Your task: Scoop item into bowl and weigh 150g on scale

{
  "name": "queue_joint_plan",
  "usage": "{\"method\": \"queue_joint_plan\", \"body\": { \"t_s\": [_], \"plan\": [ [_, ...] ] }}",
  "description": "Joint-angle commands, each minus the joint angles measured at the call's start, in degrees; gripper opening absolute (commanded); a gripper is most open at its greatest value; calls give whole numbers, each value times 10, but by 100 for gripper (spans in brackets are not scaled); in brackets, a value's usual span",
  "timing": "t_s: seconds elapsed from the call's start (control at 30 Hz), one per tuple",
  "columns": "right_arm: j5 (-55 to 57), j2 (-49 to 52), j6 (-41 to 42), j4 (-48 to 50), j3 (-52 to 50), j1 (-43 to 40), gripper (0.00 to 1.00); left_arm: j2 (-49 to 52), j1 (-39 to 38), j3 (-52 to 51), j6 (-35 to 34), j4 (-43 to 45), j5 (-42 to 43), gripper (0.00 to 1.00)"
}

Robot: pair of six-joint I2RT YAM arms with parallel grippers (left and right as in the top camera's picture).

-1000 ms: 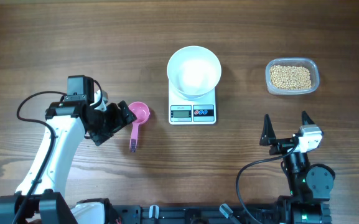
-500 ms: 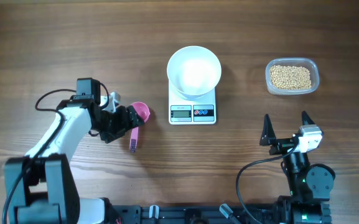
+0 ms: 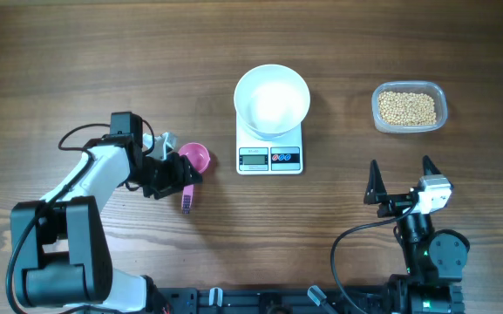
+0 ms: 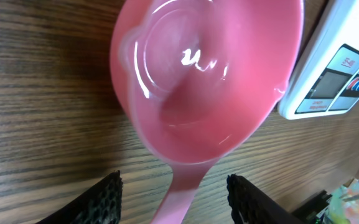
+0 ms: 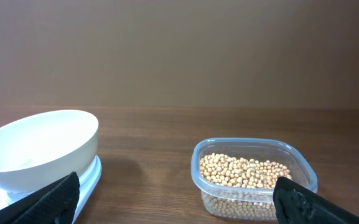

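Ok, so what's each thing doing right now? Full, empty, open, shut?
bowl: empty, sitting on the scale.
scale: carrying the bowl; display too small to read.
tub: no lid on, holding beans.
scoop: empty, lying on the table.
left gripper: open, straddling the scoop's handle.
right gripper: open, holding nothing.

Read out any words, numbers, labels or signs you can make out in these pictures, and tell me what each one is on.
Nothing here reads clearly.
On the scale, LCD display: digits too small to read.
Beside it, small print: blurred, unreadable.
On the button panel: red and blue marks, no legible letters.
The pink scoop, bowl and clear tub: no text visible.
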Motion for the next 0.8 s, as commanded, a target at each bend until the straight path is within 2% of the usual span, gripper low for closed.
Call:
{"method": "queue_joint_plan", "body": {
  "t_s": [0.0,0.1,0.33,0.6,0.77],
  "plan": [
    [6,-5,3,3,-1,3,100,5,3,-4,22,4,15,53],
    [6,-5,3,3,-1,3,100,5,3,-4,24,4,15,48],
    [6,-5,3,3,-1,3,100,5,4,-4,36,4,15,47],
    [6,-5,3,3,-1,3,100,5,4,-4,36,4,15,34],
    [6,-5,3,3,-1,3,100,4,4,-4,36,4,15,30]
  ]
}}
